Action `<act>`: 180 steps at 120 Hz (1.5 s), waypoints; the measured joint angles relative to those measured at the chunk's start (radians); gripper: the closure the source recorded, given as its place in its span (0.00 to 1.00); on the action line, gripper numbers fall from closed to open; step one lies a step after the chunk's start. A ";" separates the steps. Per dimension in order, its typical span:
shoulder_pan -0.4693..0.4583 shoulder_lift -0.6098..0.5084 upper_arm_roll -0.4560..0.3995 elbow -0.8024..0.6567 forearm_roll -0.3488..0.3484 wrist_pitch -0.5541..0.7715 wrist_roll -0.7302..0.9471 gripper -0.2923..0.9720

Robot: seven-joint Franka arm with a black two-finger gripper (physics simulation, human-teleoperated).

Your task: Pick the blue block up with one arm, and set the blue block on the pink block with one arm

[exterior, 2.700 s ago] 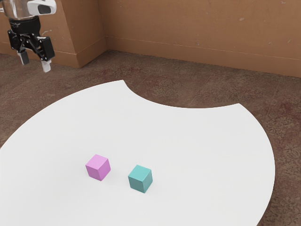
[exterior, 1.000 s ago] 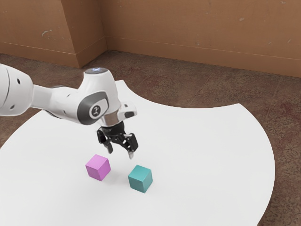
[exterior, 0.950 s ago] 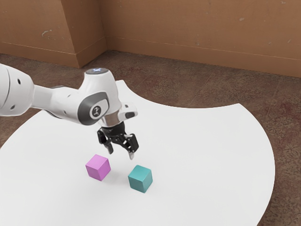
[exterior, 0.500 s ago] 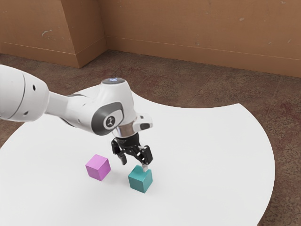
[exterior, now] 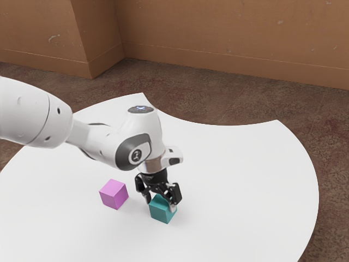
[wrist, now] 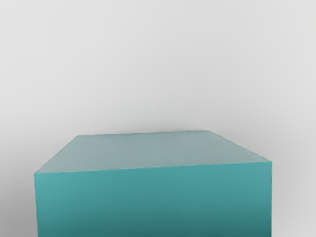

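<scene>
On the white surface (exterior: 245, 174) the blue block (exterior: 162, 211) sat flat, with the pink block (exterior: 113, 194) near it toward the exterior view's left, the two apart. The arm (exterior: 65, 128) reached in from that left, and the jaws hung low over the blue block, spread wide with one finger to each side of its upper part. No squeeze showed, so I read them as released, with the block merely between them. From the wrist, the block (wrist: 153, 197) lay right under the hand, its top face level and its near face square to the camera. It looked like a small rigid cube, probably light, with smooth flat faces that might slip under a weak pinch. The best hold, I judged, was on two opposite upright faces, centred and around mid-height, so that it would not twist when lifted and could land flat on the pink block.
</scene>
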 joint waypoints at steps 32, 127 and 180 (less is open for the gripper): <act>-0.006 0.008 0.000 -0.010 0.002 0.069 0.014 0.25; -0.023 -0.007 0.003 -0.036 0.046 0.134 0.048 0.48; 0.049 -0.298 0.275 -0.146 0.226 -0.014 0.063 0.49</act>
